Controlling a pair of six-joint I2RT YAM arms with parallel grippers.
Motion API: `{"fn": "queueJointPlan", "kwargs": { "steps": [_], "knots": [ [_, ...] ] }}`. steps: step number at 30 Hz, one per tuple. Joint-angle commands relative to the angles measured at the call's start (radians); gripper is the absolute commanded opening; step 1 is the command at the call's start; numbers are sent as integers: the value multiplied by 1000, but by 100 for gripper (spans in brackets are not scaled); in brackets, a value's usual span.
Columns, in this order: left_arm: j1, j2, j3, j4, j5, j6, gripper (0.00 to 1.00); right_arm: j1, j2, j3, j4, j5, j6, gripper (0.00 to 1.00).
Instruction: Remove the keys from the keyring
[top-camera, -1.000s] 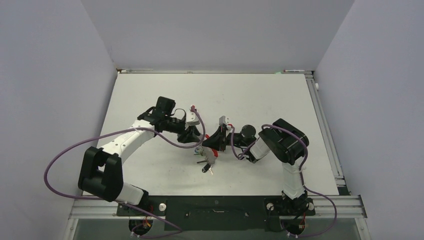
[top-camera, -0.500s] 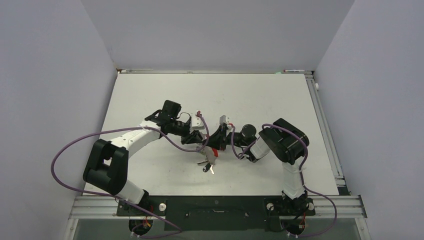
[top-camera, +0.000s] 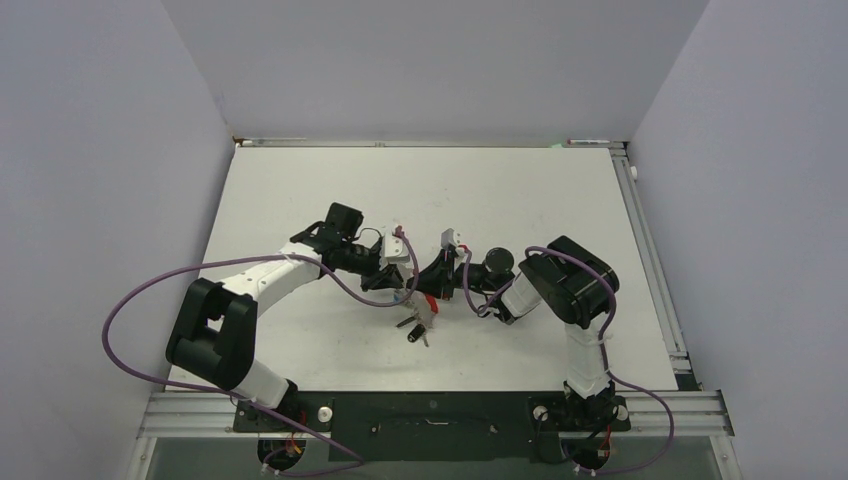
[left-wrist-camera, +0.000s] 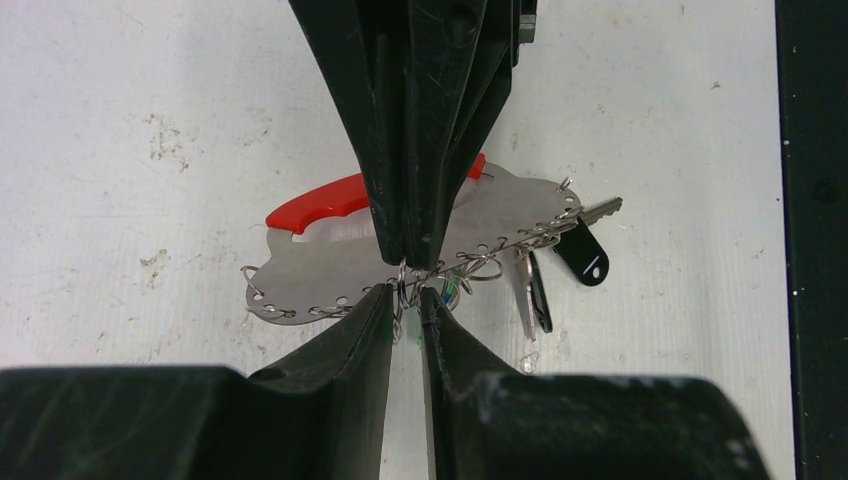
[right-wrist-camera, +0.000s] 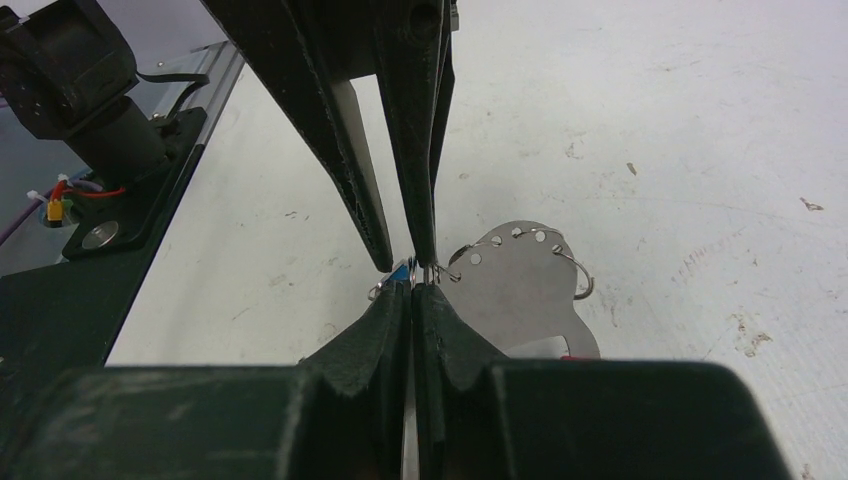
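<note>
Nearest the arm bases, the keys (top-camera: 413, 330) are seen trailing toward 6 o'clock from the keyring (left-wrist-camera: 500, 215), a flat grey plate with a pierced edge and a red arc, which is kept low over the middle of the white table (top-camera: 520, 190). Whether it rests on the surface cannot be told. In the left wrist view, a black-headed key (left-wrist-camera: 583, 253) and a silvery key (left-wrist-camera: 603, 209) are fanned out at the plate's 3 o'clock end, threaded on small loops. Over the last second the left gripper (left-wrist-camera: 406, 300) has been lowered a little over the keyring. Its jaws have been narrowed to a slit around 1 wire ring (left-wrist-camera: 405, 290) on the plate's edge, with what is taken for a blue-headed key (right-wrist-camera: 403, 268) just beside it, and the ring is judged to be pinched. The right gripper (right-wrist-camera: 412, 292), reaching in from 3 o'clock, has not been shifted; its jaws are pressed together on a wire ring at the plate's edge as an anchor. The approach is therefore judged finished and the pulling of 1 key about to be tried, with none freed yet. Little room is left for twisting, since the 2 sets of fingertips nearly touch and neighbouring loops are crowded beside the chosen one. A purple cable (top-camera: 120, 305) is looped out at 9 o'clock, and grey walls are shown beyond 12 o'clock.
</note>
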Motion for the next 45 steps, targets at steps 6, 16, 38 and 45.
{"fn": "queueJointPlan", "kwargs": {
  "steps": [6, 16, 38, 45],
  "knots": [
    [-8, -13, -10, -3, -1, -14, 15, -3, -65, -1, 296, -1, 9, 5],
    [-13, 0, 4, 10, -8, -74, 9, -3, -79, -10, 296, 20, 20, 5],
    [-19, 14, -8, 108, -35, -289, 0, -14, -85, -10, 295, 49, 68, 5],
    [-19, -6, 10, 69, -85, -239, 0, -25, -78, -14, 294, -35, 69, 13]
  ]
}}
